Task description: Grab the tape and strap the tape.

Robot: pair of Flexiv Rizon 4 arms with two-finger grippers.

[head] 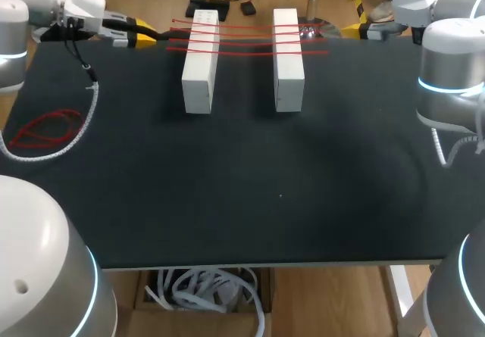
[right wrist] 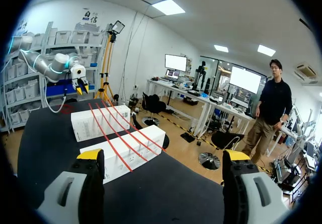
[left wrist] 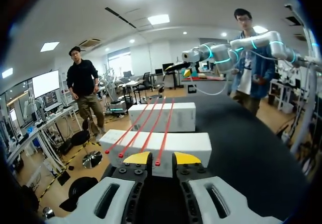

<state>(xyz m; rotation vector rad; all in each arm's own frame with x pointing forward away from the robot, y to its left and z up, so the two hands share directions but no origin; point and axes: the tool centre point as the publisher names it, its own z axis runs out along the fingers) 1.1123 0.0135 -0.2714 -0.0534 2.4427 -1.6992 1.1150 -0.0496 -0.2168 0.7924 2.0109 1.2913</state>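
**Tabletop and its load, head view.** A black tabletop point(head: 250, 201) fills most of the frame, and its near edge runs across the lower part. Two white rectangular blocks lie on it in the upper centre. Their long sides are parallel and point away from the camera. The left block point(head: 198, 68) and right block point(head: 288, 60) are separated by bare surface. At the middle left, a loop of red tape point(head: 47, 129) lies flat, bordered below by a white sleeved cable point(head: 68, 148).
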